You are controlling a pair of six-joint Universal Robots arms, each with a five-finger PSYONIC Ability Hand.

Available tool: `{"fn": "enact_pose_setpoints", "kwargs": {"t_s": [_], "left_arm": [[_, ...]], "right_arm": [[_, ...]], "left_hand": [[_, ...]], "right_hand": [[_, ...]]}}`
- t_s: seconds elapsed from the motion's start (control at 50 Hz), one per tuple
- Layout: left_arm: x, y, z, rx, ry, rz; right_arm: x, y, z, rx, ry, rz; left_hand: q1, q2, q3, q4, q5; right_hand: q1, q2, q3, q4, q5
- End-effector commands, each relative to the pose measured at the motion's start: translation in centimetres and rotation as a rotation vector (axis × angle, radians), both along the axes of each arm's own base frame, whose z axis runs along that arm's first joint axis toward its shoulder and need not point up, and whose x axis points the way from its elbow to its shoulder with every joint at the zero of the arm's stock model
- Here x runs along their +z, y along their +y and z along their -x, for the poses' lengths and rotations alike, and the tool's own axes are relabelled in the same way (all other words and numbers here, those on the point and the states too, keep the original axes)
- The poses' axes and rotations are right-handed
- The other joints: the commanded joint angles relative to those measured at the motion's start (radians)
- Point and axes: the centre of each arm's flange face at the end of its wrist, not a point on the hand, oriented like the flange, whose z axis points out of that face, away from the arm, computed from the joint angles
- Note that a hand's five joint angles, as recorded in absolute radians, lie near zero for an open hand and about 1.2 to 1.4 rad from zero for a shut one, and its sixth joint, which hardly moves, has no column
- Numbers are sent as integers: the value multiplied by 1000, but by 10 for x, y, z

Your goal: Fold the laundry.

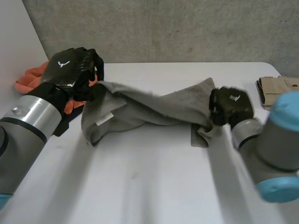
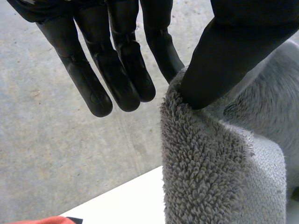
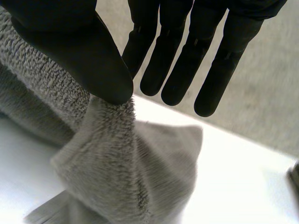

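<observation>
A grey terry towel [image 1: 154,107] hangs bunched and twisted between my two hands, sagging onto the white table [image 1: 149,186] in the middle. My left hand [image 1: 70,67] holds the towel's left end lifted. In the left wrist view the thumb [image 2: 233,46] pinches the towel's edge [image 2: 210,172] against one finger while the other fingers stay straight. My right hand [image 1: 231,105] grips the right end low over the table. In the right wrist view its thumb [image 3: 79,46] pinches a gathered corner of the towel [image 3: 121,172] against a finger.
An orange cloth [image 1: 30,77] lies heaped at the table's far left, behind my left hand, with a dark cloth [image 1: 63,123] beside it. A folded beige item [image 1: 275,91] lies at the far right edge. A grey wall stands behind the table.
</observation>
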Motion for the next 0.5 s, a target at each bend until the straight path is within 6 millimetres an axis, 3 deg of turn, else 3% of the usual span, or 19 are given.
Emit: {"fn": "enact_pose_setpoints", "kwargs": {"t_s": [0.02,0.12,0.22,0.32,0.42,0.46,0.48,0.5], "left_arm": [[-5,1,-5,-17,1,-35],[-14,5,-3,-31,-10,-66],[-32,5,-1,-31,-36,-115],[-58,0,1,-27,-74,-176],[-77,-7,2,-15,-105,-218],[-81,-10,0,-6,-118,-227],[-82,-11,0,-5,-119,-228],[-82,-12,0,-2,-122,-226]], "right_arm": [[34,2,14,156,123,-12],[47,2,10,201,192,21],[40,-3,-7,281,306,91],[-10,-10,-27,360,479,31],[-42,-16,-37,384,542,-12],[-41,-22,-36,354,511,-9],[-40,-26,-33,313,455,-19],[-39,-29,-31,287,418,-24]], "left_hand": [[236,198,205,197,241],[236,198,205,197,241],[236,198,205,197,241],[236,198,205,197,241],[236,198,205,197,241],[236,198,205,197,241],[236,198,205,197,241],[236,198,205,197,241]], "right_hand": [[274,215,210,198,226],[274,215,210,198,226],[274,215,210,198,226],[274,215,210,198,226],[274,215,210,198,226],[-124,-182,-187,-199,-171],[-524,-583,-588,-599,-572],[-604,-663,-668,-679,-651]]}}
